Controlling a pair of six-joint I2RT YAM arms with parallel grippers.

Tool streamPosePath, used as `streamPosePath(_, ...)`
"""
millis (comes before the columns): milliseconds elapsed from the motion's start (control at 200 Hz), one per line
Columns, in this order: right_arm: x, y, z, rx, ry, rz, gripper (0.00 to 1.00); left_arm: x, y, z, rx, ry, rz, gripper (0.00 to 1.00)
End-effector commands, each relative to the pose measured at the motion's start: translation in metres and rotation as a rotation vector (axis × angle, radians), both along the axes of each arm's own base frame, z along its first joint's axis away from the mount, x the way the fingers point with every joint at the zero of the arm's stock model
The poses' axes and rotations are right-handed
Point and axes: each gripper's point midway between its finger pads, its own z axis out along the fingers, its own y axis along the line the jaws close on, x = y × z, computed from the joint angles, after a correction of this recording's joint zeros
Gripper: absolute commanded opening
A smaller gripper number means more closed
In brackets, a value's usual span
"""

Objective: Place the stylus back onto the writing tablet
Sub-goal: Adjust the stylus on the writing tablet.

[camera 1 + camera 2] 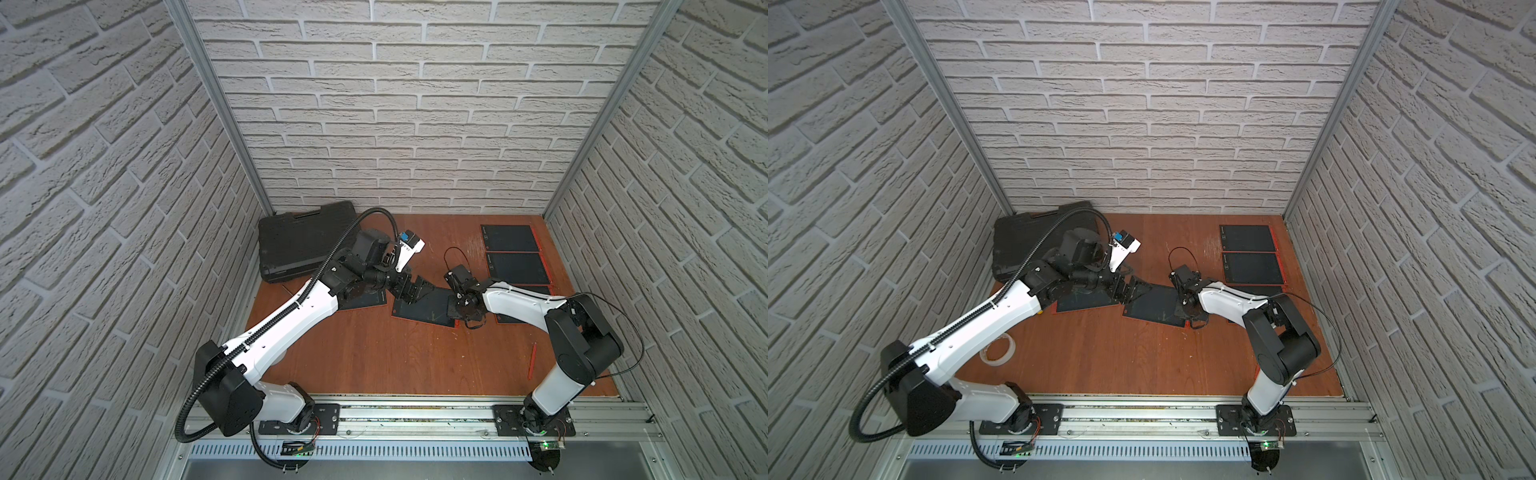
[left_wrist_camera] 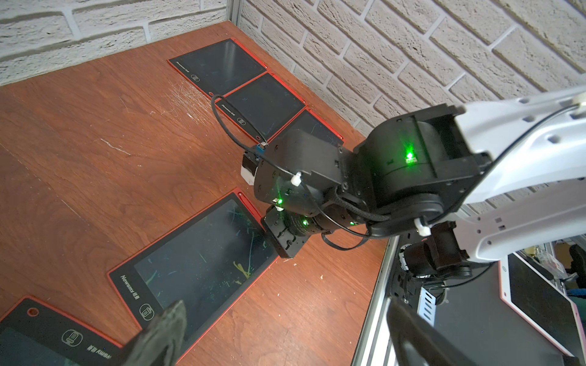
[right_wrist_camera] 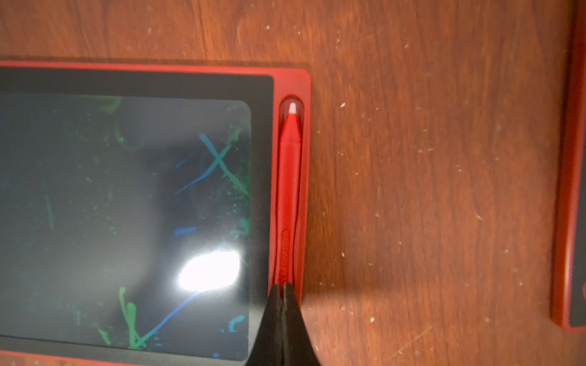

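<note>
The red stylus (image 3: 288, 177) lies lengthwise in the side groove of a red-rimmed writing tablet (image 3: 158, 67), white tip pointing away from the fingers. My right gripper (image 3: 280, 286) is shut, its tips together directly over the stylus's rear end; nothing is clamped between them. In both top views this tablet (image 1: 419, 309) (image 1: 1152, 305) lies mid-table, with the right gripper (image 1: 456, 319) at its right edge. My left gripper (image 1: 409, 291) hovers open over the tablet's far left corner. Its fingers (image 2: 171, 329) stand wide apart with nothing between them.
Another red stylus (image 1: 532, 360) lies loose by the right arm. A further tablet (image 1: 368, 300) sits under the left arm. More tablets (image 1: 511, 239) line the right wall. There is a black case (image 1: 299, 239) at the back left and a tape roll (image 1: 996, 351) at the front left.
</note>
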Motion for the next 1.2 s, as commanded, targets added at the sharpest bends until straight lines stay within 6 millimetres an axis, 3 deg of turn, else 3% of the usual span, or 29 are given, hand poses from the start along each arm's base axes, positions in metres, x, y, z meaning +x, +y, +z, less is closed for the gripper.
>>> streamPosePath(0,-0.01,-0.004,-0.01,-0.025,0.056,-0.003,0.03,0.002,-0.002,0.01,-0.026,-0.014,-0.006,0.98)
streamPosePath(215,0.015,-0.008,0.017,-0.028,0.006,0.007,0.03,0.001,-0.003,0.01,-0.029,-0.014,-0.013,0.98)
streamPosePath(465,0.042,-0.014,0.026,-0.021,-0.014,0.007,0.03,0.002,-0.001,0.012,-0.028,-0.024,-0.007,0.98)
streamPosePath(735,0.057,-0.015,0.016,-0.029,0.006,0.001,0.03,0.001,0.0,0.013,-0.026,-0.026,-0.005,0.98)
streamPosePath(1195,0.057,-0.016,-0.004,-0.047,0.043,0.013,0.03,0.001,0.0,0.013,-0.027,-0.026,-0.004,0.98)
